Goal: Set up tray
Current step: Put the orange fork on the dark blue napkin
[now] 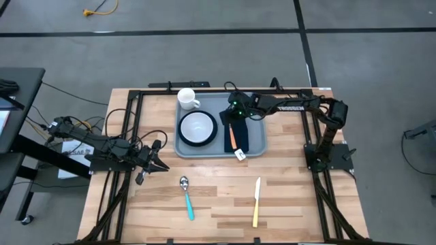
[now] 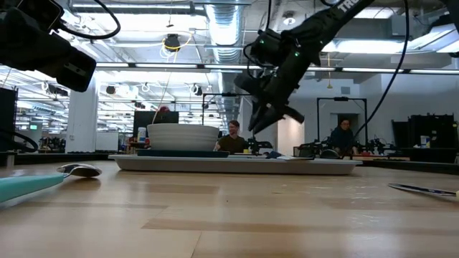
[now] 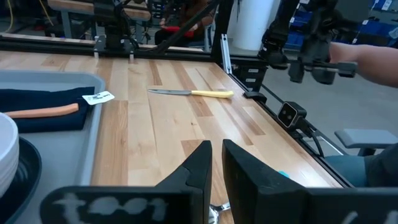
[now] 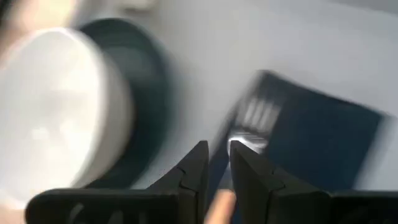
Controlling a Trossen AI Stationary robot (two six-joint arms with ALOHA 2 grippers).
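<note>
Teal spoon (image 2: 29, 185) nearest, tray (image 1: 255, 136) long axis left-right, both arms' fingers nearly closed, empty.

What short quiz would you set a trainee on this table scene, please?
1. True or false: the knife lies on the tray.
2. Which item rests on the napkin? A) spoon B) fork C) mug
3. Fill in: the right gripper hovers over the ____.
Key: 1 false; 2 B; 3 tray.
</note>
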